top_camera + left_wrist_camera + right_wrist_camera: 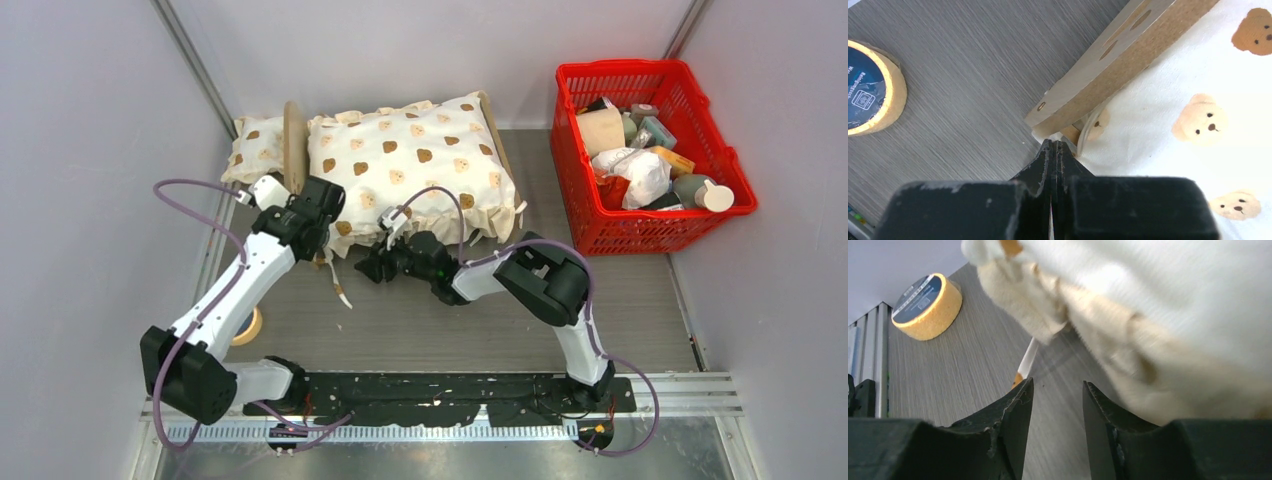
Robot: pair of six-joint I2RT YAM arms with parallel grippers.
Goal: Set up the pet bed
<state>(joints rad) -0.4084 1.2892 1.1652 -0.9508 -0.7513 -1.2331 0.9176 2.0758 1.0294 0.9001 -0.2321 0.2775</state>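
Upper centre of top view: pet bed [493, 125], bear-print cushion [410, 165] draped over it, small pillow [252, 145] left of headboard [1108, 65]. Left gripper [1053, 146] pressed fully together at headboard foot; we cannot tell whether fabric is pinched. Right gripper [1057, 385] half-spread, empty, beside ruffle [1128, 350]. We fear snagged ruffle dragging cushion off, or left arm nudging frame askew.

Grey wood-grain table [420, 320] and its load.
The pet bed [294, 145] stands at the back, a pillow [255, 145] just beside it; a red basket [640, 240] at far right, a tape roll [247, 327] at near left.
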